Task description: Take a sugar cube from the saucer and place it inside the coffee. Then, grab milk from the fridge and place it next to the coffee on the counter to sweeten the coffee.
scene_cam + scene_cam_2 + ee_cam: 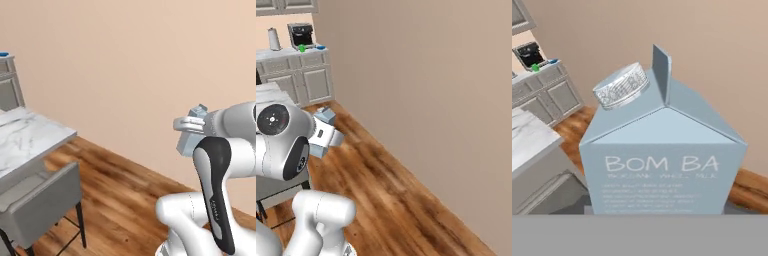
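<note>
The milk (662, 165), a pale blue carton with a silver cap, is close up in the hand view. My gripper (192, 131) is shut on it and carries it in the air above the wood floor; the carton (325, 116) sticks out on both sides of the hand (331, 136). Far off on the counter (286, 54) stand the green coffee mug (302, 48) and the blue saucer (320, 47), in front of the espresso machine. The mug (535, 67) also shows small at the upper left of the hand view. The sugar cube and the fridge are out of view.
A beige wall runs along the right side. A marble-topped table (30, 135) with a grey chair (45, 200) stands to the left. An espresso machine (301, 35) and a paper-towel roll (274, 39) stand on the far counter. Open wood floor (386, 185) lies between.
</note>
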Controlling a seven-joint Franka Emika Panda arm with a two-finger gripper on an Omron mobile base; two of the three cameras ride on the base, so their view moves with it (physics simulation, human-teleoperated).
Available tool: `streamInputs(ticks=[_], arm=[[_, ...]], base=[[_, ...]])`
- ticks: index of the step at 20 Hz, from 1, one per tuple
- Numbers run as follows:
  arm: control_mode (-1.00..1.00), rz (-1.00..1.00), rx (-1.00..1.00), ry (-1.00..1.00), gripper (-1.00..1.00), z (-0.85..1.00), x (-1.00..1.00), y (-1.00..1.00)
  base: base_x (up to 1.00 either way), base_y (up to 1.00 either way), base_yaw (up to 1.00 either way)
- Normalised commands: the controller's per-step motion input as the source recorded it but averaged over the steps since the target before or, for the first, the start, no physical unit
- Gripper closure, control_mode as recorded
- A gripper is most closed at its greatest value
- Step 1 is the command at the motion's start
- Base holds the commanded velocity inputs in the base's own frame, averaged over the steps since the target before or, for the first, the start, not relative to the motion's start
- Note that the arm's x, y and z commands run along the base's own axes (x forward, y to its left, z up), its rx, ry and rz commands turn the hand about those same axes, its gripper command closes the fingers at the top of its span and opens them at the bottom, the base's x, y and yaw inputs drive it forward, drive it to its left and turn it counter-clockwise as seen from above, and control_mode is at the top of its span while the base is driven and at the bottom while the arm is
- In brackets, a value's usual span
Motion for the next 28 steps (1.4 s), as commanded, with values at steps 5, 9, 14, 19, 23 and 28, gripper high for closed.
streamInputs(ticks=[5, 9, 14, 19, 23, 28], arm=[[1.00, 0.00, 0.00, 0.00, 1.00, 0.00, 0.00, 0.00], [1.00, 0.00, 0.00, 0.00, 1.00, 0.00, 0.00, 0.00], [1.00, 0.00, 0.00, 0.00, 1.00, 0.00, 0.00, 0.00], [1.00, 0.00, 0.00, 0.00, 1.00, 0.00, 0.00, 0.00], [1.00, 0.00, 0.00, 0.00, 1.00, 0.00, 0.00, 0.00], [1.00, 0.00, 0.00, 0.00, 1.00, 0.00, 0.00, 0.00]], base=[[1.00, -0.54, 0.53], [1.00, -0.57, 0.52], [1.00, -0.50, 0.50], [1.00, -0.44, 0.50], [1.00, -0.41, 0.47], [1.00, -0.49, 0.40]])
